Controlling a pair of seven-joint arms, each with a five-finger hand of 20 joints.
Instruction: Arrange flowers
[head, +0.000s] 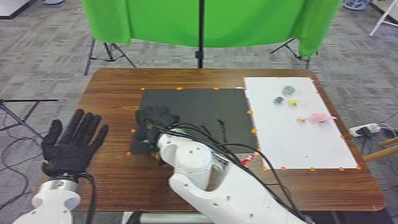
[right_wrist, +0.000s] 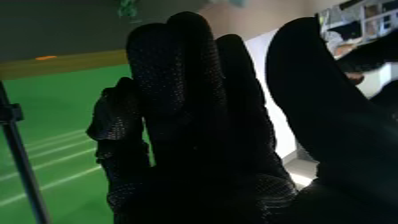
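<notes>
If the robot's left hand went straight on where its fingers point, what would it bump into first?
For the left hand, the way over the table looks free; beyond it, probably the green cloth or its stand comes first, though depth is unclear.

A brown wooden table (head: 124, 187) carries a black mat (head: 200, 102) beside a white sheet (head: 293, 145), orange markers (head: 254, 131) along their edges.

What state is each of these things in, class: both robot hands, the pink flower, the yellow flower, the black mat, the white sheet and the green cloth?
Left robot hand: open, fingers spread
Right robot hand: open, fingers straight, thumb apart
Pink flower: lying on the sheet
Yellow flower: lying on the sheet
Black mat: flat
White sheet: flat
Green cloth: hanging
</notes>
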